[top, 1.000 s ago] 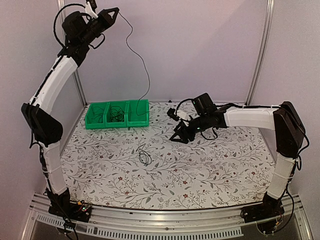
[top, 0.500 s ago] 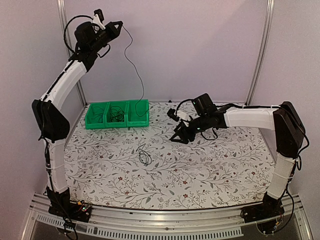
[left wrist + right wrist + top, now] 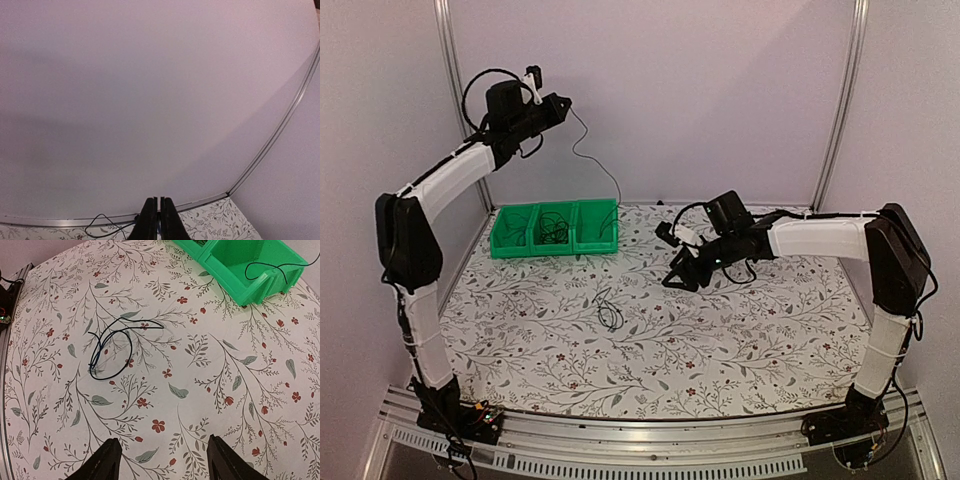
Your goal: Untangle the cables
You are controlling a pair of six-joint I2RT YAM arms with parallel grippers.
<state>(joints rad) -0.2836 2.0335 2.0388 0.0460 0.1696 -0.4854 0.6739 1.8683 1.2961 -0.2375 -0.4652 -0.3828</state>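
**Two arms, one green bin, cables in three places**

The left gripper (image 3: 560,106), raised above the far-left corner, is clenched on one hanging cable (image 3: 590,163) that trails into the green bin's (image 3: 555,248) right compartment. A tangle (image 3: 555,228) sits in the middle one. The right gripper (image 3: 162,460) — jaws spread, holding nothing — hovers mid-table near a loose coil (image 3: 114,346) on the open floral tabletop (image 3: 740,340).

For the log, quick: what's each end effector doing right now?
Left end effector: closed on a thin black cable.
Right end effector: open, holding nothing.
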